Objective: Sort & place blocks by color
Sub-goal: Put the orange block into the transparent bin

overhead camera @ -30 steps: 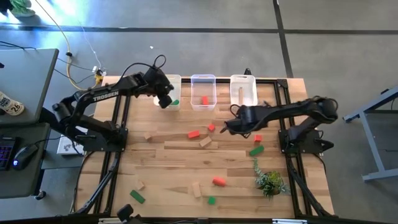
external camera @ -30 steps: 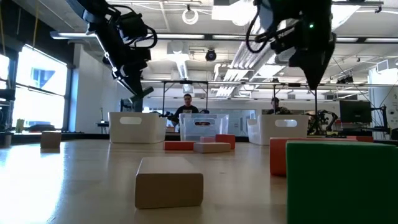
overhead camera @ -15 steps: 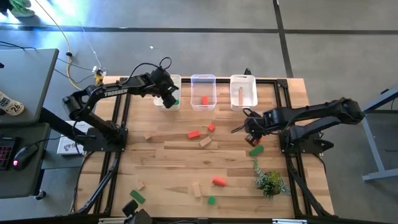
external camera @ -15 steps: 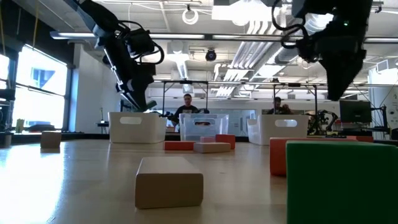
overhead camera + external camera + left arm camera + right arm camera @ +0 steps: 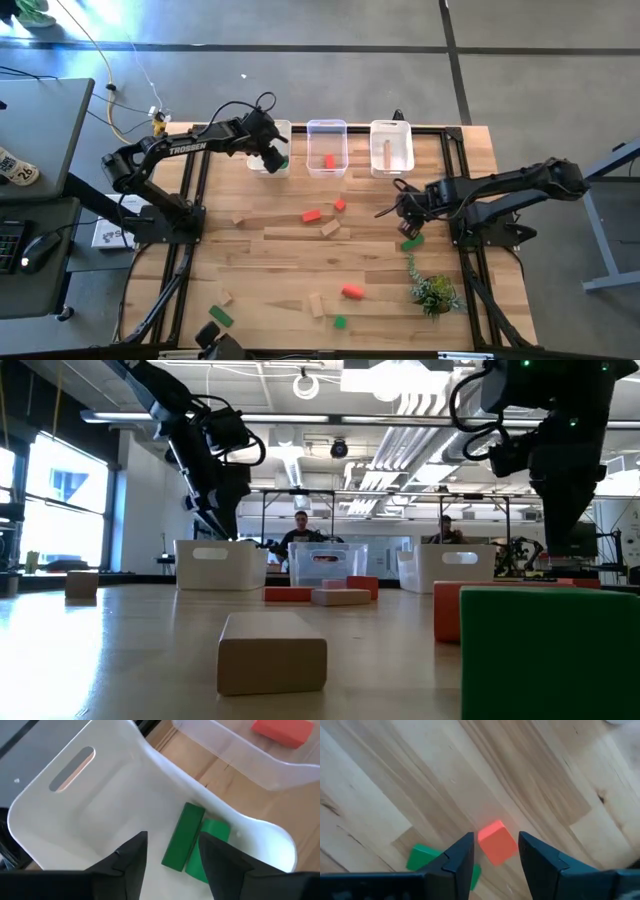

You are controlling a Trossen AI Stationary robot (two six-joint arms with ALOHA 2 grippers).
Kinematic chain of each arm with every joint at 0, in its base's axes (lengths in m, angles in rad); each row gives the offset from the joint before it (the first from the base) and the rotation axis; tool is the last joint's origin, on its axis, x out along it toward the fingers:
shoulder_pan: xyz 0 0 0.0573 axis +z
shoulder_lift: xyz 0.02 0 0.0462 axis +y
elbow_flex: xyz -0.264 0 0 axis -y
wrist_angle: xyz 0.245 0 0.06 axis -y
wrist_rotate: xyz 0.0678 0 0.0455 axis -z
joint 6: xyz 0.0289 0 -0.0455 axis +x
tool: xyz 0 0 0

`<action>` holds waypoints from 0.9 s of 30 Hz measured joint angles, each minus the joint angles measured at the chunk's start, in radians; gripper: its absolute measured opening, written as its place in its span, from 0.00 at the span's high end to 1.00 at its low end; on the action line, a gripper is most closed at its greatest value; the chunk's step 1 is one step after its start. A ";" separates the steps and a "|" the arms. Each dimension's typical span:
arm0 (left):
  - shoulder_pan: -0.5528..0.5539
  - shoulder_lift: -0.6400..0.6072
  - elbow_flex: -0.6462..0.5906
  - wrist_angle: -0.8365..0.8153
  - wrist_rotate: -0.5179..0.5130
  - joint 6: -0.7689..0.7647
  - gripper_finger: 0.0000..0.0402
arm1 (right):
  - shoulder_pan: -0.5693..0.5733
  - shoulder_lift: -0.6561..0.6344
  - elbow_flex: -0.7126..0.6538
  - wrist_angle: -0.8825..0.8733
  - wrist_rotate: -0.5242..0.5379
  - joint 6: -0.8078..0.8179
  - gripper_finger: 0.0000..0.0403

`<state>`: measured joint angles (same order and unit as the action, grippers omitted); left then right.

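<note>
Bright, even overhead light; ceiling lamps (image 5: 305,385) glare at 12 o'clock, a window (image 5: 60,490) glows at 9. The nearest green block (image 5: 550,650) looms blurred.

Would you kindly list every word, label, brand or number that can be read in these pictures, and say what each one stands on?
"TROSSEN": white letters along the left arm, read in the high view.
A white card on the desk at the picture's left edge carries dark marks, among them the digits "26".
The bins, the blocks and the table show no text.
The low view and both wrist views hold nothing readable.
</note>
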<state>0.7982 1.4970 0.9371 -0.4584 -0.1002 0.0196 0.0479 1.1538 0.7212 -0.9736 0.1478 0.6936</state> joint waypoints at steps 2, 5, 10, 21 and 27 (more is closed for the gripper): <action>0.000 -0.006 0.002 -0.008 0.002 -0.014 0.57 | 0.000 0.000 0.000 0.010 0.000 -0.019 0.64; 0.000 -0.014 0.036 -0.062 0.007 0.004 0.57 | 0.000 0.000 0.000 0.011 0.000 -0.028 0.60; -0.009 -0.040 0.118 -0.216 0.011 0.010 0.57 | 0.000 0.000 0.001 0.008 -0.002 -0.066 0.49; -0.103 -0.154 0.179 -0.370 0.030 0.005 0.57 | 0.000 0.023 -0.082 0.028 -0.019 -0.180 0.45; -0.170 -0.210 0.179 -0.381 0.088 -0.043 0.57 | 0.000 0.055 -0.109 0.075 -0.028 -0.196 0.45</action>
<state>0.6287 1.2870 1.1160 -0.8397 -0.0117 -0.0232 0.0479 1.2086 0.6120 -0.8981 0.1200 0.4972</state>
